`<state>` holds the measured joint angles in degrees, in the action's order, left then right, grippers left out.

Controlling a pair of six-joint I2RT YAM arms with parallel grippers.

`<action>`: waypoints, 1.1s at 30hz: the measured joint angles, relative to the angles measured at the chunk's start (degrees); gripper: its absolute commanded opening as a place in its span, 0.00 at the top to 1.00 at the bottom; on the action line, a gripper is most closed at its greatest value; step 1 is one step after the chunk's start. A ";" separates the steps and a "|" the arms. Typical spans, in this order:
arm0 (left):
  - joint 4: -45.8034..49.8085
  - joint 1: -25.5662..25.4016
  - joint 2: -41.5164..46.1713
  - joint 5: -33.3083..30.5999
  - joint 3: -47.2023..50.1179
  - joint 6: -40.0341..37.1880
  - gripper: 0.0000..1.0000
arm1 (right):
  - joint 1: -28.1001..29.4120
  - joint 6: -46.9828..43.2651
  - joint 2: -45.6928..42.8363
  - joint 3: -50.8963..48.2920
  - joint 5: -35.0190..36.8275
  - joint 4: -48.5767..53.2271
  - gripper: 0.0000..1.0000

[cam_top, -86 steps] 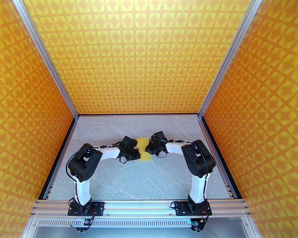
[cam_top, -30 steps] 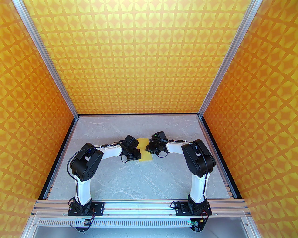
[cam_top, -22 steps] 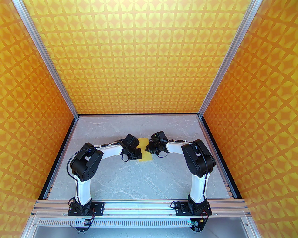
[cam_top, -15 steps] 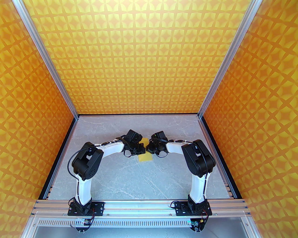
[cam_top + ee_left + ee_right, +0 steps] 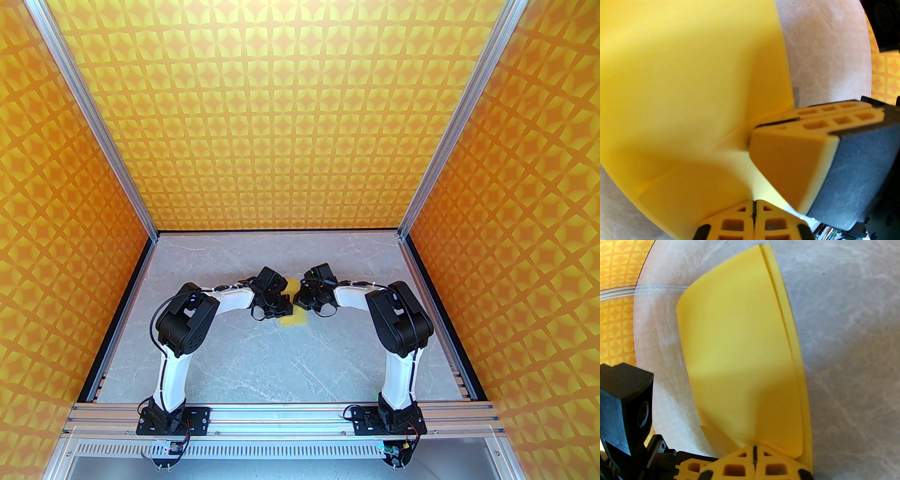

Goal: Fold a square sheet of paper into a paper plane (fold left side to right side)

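— Well, where do we find the square sheet of paper [image 5: 294, 321]?
— Mid-frame from above, on the table [image 5: 234, 356], doubled over, its edges nearly meeting at the right wrist view's right.
— And our grip?
— Our left gripper [image 5: 754, 211] is shut, empty, and pressing on top of the sheet; our right gripper [image 5: 754, 456] looks pinched on it, though that contact is blurred.

Orange-yellow star-patterned walls [image 5: 281, 117] fill the top, left and right of the frame, joined at the corners by aluminium posts [image 5: 101, 126]. Below lies a grey marble-look table [image 5: 262, 361], brightly lit, with an aluminium rail [image 5: 286, 415] along its lower edge.
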<state>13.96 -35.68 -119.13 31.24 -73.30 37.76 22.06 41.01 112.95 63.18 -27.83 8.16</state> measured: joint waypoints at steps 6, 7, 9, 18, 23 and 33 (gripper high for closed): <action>-1.03 0.00 3.80 0.00 5.66 -0.37 1.00 | 0.00 0.00 0.22 0.68 -0.02 1.09 1.00; -1.18 0.00 4.26 0.00 6.36 -0.37 1.00 | 0.00 -0.02 0.26 0.74 0.00 1.16 1.00; -1.60 0.00 5.09 0.00 7.63 -0.37 1.00 | 0.00 -0.02 0.31 0.87 -0.02 1.36 1.00; -5.07 0.28 8.57 0.07 13.66 -0.31 1.00 | 0.00 -0.42 0.33 1.03 0.00 1.64 1.00; -5.22 0.81 10.71 0.17 16.17 -0.31 1.00 | 0.00 -0.70 0.33 1.07 -0.04 1.68 1.00; -2.80 6.91 16.48 -0.83 11.80 2.75 0.61 | 0.00 -0.85 0.33 1.05 -0.04 1.46 1.00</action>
<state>11.16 -28.77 -102.65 30.41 -61.49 40.51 22.06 40.16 113.27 64.23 -27.88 9.63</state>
